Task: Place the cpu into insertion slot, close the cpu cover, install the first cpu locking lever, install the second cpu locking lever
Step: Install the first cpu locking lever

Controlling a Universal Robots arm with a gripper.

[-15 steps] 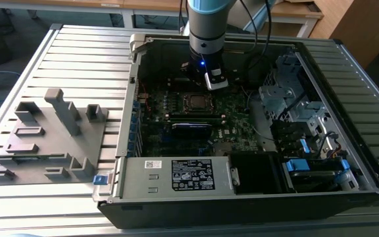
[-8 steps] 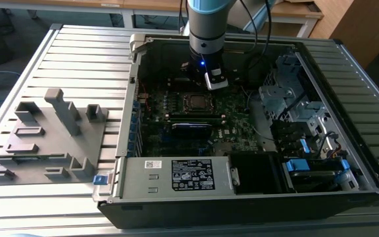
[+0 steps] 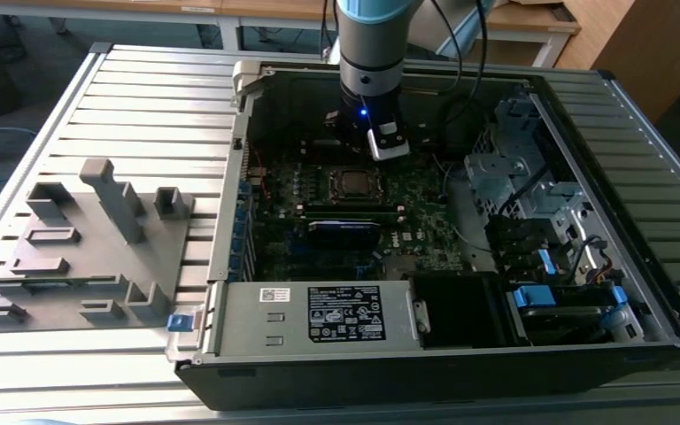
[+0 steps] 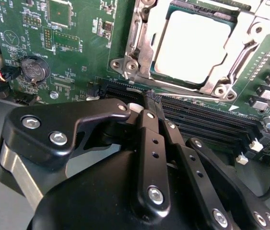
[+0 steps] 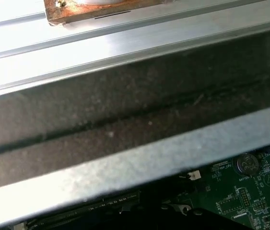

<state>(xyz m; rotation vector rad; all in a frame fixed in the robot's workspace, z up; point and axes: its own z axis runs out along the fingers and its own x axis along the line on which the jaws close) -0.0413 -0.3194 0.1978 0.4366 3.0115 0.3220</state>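
Fingers of the gripper [image 4: 149,103], pressed together and holding nothing, are hovering just beside the cpu cover [image 4: 142,43], which is lying flat around the seated cpu [image 4: 192,45].

The cpu cover [image 4: 250,36] runs off the second wrist view's edge, its levers too unclear to judge.

A grey plastic fixture [image 3: 86,252] lies on the slatted metal table [image 3: 151,97], at the exterior view's left of the open computer case [image 3: 671,266]. A labelled power supply [image 3: 316,314] sits near blue clips [image 3: 535,297]. In the second wrist view, a coin battery [image 4: 32,68] sits on the green board [image 4: 91,52].
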